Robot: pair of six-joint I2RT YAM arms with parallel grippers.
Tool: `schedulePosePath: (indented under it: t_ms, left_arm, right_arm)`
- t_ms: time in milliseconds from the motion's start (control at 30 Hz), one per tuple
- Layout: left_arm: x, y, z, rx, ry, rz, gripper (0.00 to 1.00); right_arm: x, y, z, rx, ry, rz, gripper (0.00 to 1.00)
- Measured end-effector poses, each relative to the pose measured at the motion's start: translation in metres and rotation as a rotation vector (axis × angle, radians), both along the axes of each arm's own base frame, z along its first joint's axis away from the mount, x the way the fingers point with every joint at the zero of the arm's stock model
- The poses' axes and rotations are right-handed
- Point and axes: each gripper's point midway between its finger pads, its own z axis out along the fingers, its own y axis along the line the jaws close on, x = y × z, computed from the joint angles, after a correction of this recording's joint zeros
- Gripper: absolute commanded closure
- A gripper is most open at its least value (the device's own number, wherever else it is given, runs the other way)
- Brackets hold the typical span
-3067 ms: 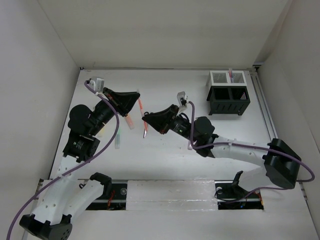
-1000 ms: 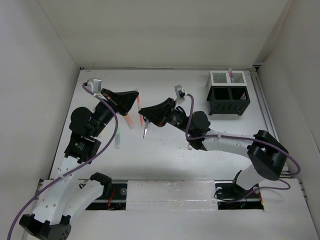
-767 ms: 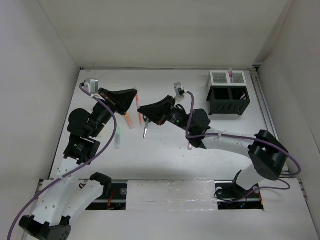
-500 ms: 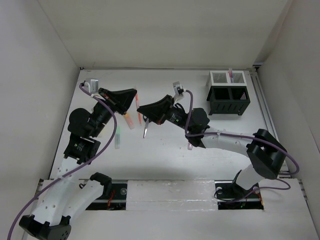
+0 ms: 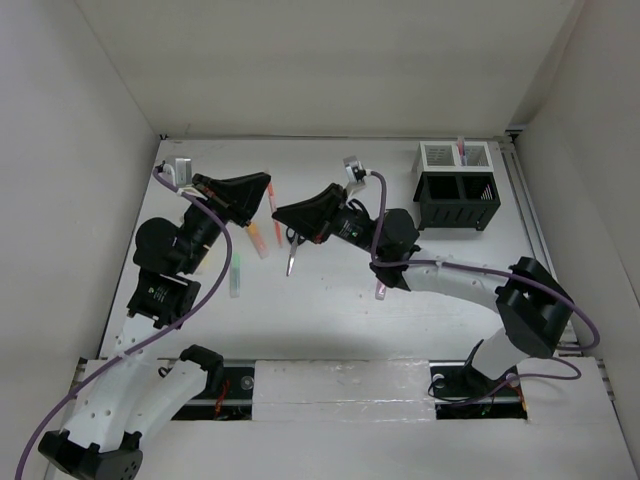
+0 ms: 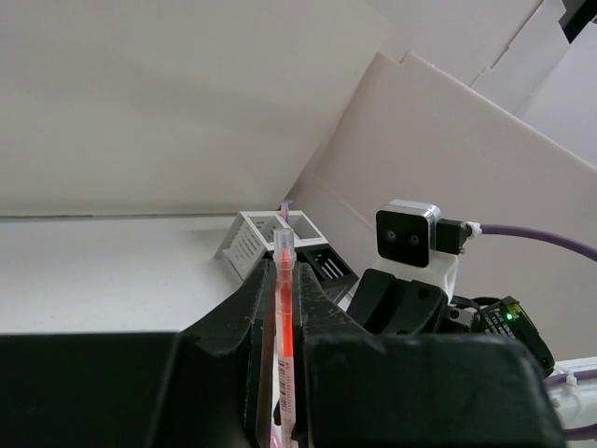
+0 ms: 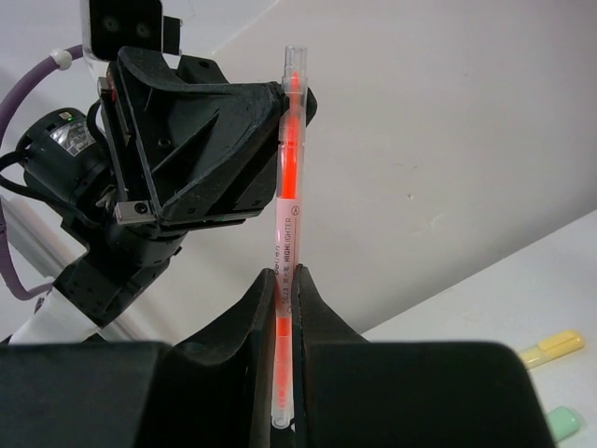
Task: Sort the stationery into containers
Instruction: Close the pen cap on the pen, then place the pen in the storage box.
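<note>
The thin red pen (image 7: pixel 287 215) is in the air at upper centre-left of the top view. Your right gripper (image 7: pixel 287 280) pinches its lower part and your left gripper (image 6: pixel 283 277) its upper end. In the last second both arms have drifted slightly up-left, with neither grip loosened. The handover looks unfinished, and the black mesh organiser (image 5: pixel 457 215) stands well apart at upper right.

A robotics lab test cell rather than a home or an office; a bare white tabletop (image 5: pixel 340 310) is boxed in by plain white panel walls (image 5: pixel 330 60) rising beyond and to either side of the left fingers (image 6: pixel 233 322); two black-and-white robot arms (image 5: pixel 450 285) stand on a black rail (image 5: pixel 240 390) at the near edge, behind those fingers; purple cables (image 5: pixel 232 255) loop along them; a small camera module (image 6: pixel 408 238) sits just beyond the fingers
</note>
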Motion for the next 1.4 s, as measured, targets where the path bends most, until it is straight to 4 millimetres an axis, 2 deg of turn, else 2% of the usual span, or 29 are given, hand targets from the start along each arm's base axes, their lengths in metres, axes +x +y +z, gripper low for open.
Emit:
schedulePosePath:
  t_ms: [200,367,467,633,700,833,967,1000,1033,1100,1133,1300,1400]
  left_arm:
    - [0.001,0.001,0.001,-0.002,0.001,0.008,1.00]
    - [0.006,0.004,-0.001,0.018,0.040,0.037,1.00]
    - [0.013,0.003,-0.011,0.052,0.088,0.044,0.99]
    - [0.015,-0.001,-0.028,0.091,0.143,0.029,0.78]
    - [0.013,-0.002,-0.035,0.104,0.167,0.021,0.65]
    - [0.010,0.000,-0.049,0.124,0.222,0.022,0.62]
    - [0.008,0.003,-0.047,0.118,0.222,0.031,0.41]
    - [0.008,0.005,-0.046,0.115,0.221,0.035,0.23]
    - [0.008,0.007,-0.046,0.112,0.219,0.042,0.17]
    - [0.007,0.009,-0.043,0.101,0.218,0.046,0.16]
    - [0.006,0.010,-0.042,0.097,0.214,0.050,0.02]
    - [0.000,0.015,-0.033,0.088,0.191,0.062,0.00]
    - [-0.004,0.023,-0.024,0.091,0.182,0.096,0.00]
  right_arm:
    - [-0.001,0.000,0.001,-0.011,-0.015,0.015,1.00]
    - [0.006,0.015,-0.007,-0.076,-0.097,0.043,1.00]
    - [0.012,0.019,-0.018,-0.101,-0.118,0.045,1.00]
    - [0.018,0.025,-0.036,-0.142,-0.121,0.049,1.00]
    - [0.019,0.025,-0.037,-0.147,-0.138,0.040,1.00]
    - [0.018,0.022,-0.030,-0.139,-0.184,0.021,1.00]
    - [0.018,0.021,-0.028,-0.137,-0.203,0.008,1.00]
    - [0.020,0.021,-0.028,-0.138,-0.204,0.001,1.00]
    - [0.021,0.021,-0.028,-0.137,-0.206,-0.007,1.00]
    - [0.024,0.021,-0.028,-0.139,-0.211,-0.024,1.00]
    - [0.026,0.020,-0.028,-0.140,-0.211,-0.033,1.00]
    - [0.041,0.014,-0.032,-0.157,-0.216,-0.087,1.00]
    - [0.065,0.002,-0.037,-0.185,-0.213,-0.153,1.00]
